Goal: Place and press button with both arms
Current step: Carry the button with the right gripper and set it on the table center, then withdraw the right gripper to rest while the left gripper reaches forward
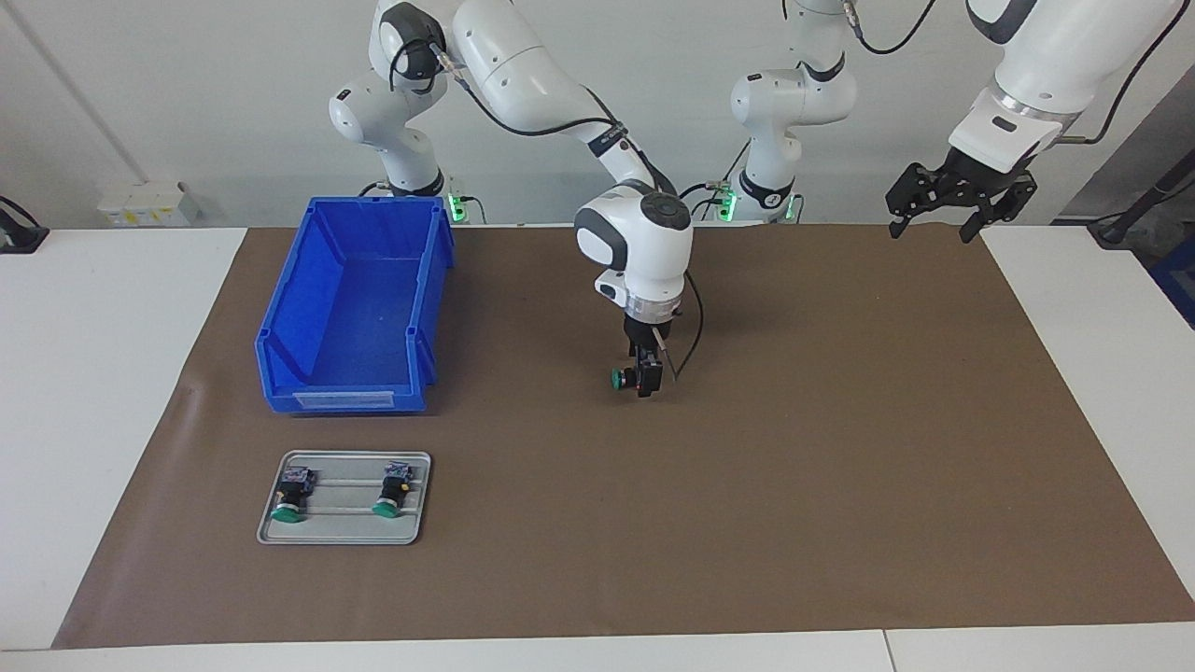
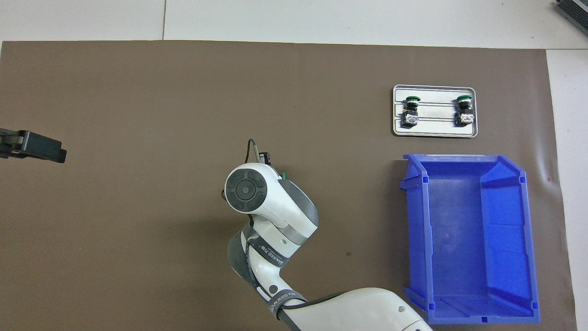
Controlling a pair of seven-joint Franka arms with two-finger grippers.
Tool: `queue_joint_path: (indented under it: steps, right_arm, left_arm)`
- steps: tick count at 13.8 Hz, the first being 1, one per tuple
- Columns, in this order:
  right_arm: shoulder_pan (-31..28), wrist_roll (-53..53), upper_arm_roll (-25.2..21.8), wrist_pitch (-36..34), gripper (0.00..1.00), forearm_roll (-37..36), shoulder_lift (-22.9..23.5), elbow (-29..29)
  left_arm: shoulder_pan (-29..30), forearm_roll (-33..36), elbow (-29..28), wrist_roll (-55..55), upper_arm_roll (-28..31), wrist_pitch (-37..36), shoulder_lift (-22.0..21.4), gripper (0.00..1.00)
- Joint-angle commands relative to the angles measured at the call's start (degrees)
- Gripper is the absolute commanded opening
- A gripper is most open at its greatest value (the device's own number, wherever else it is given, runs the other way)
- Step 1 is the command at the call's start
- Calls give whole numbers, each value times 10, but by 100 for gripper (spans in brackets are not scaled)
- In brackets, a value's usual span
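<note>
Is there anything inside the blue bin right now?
No, the blue bin shows only its bare floor in the overhead view, with nothing in it.

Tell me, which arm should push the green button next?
Probably the left. The right hand is down at the button on the brown mat, so it can steady it. The left hand waits up high, empty and open, free to come press.

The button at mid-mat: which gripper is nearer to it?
Right. The right gripper is down at the button at mid-mat; the left gripper waits raised over the mat's edge at the left arm's end.
</note>
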Motion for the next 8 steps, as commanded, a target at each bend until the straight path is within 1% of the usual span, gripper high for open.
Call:
queue_joint_path:
  steps: [1, 4, 8]
  right_arm:
    - [-54, -93, 4, -44, 100, -9, -79, -17]
    - [-105, -224, 5, -88, 100, -6, -129, -17]
    - [-181, -435, 5, -124, 100, 0, -176, -17]
  left_arm:
    - [-4, 7, -18, 8, -3, 9, -14, 100]
    - [-5, 7, -19, 16, -5, 56, -11, 100]
    - [-23, 3, -24, 90, -8, 63, -12, 100]
